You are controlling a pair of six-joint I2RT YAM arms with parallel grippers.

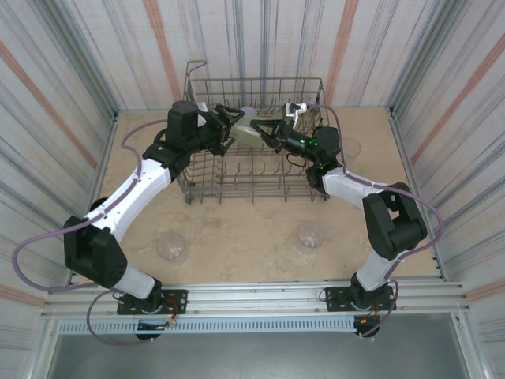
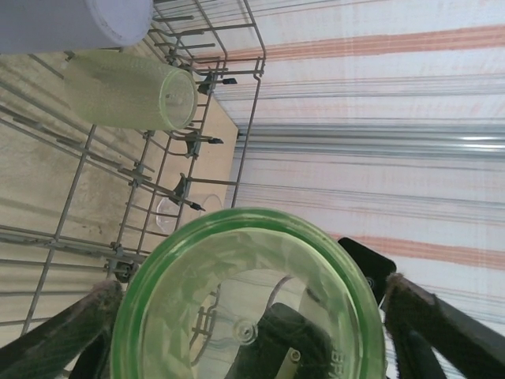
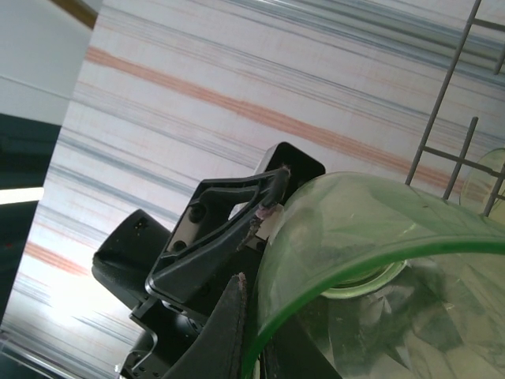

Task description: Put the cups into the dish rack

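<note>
While the green cup point(image 1: 248, 130) hangs between two grippers
Looks light, bendy, slippery: right gripper point(image 1: 270, 132) pinches its rim; left gripper point(image 1: 234, 128), jaws open, should hug its sides.

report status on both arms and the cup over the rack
Right pincer shut on green cup rim, over dish rack. Left pincer open, straddling it. Lavender cup and second green cup in rack; clear cups on table. Nothing blocking.
</note>
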